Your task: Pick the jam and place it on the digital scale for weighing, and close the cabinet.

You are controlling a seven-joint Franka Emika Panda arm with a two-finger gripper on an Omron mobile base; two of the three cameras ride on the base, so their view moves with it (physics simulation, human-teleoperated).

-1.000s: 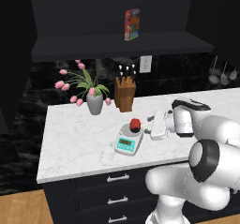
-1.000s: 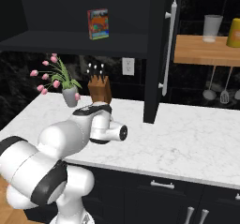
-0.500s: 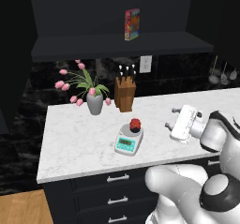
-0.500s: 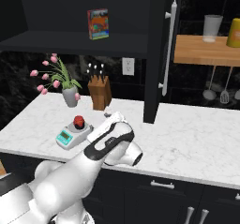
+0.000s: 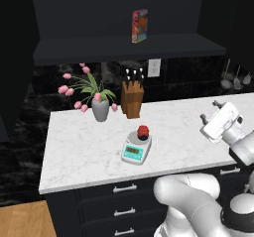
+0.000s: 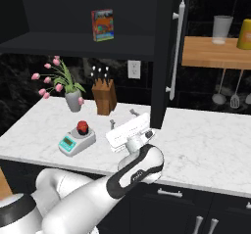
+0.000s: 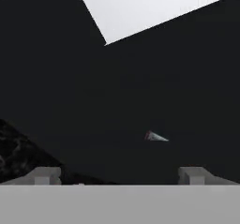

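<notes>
The jam (image 5: 143,131), a small red-topped jar, stands on the round plate of the digital scale (image 5: 135,150) near the middle of the white marble counter. It is also in the right base view, where the jam (image 6: 83,126) sits on the scale (image 6: 75,142). My gripper (image 5: 209,111) hangs open and empty over the counter, well to the right of the scale and tipped upward. From the other side the gripper (image 6: 122,118) sits just left of the cabinet's open black door (image 6: 163,57) with its long silver handle (image 6: 175,52). In the hand view the gripper (image 7: 119,177) faces a dark panel, fingertips (image 7: 47,175) wide apart.
A vase of pink tulips (image 5: 99,107) and a wooden knife block (image 5: 132,98) stand at the back of the counter. A colourful red box (image 5: 139,26) sits on the cabinet shelf. A wooden shelf (image 6: 215,57) with cups and hanging utensils lies to the right. Dark drawers (image 5: 124,187) run below.
The arm has swung right, away from the scale toward the open cabinet door, and the hand has tipped upward. The jam has stayed on the scale.
</notes>
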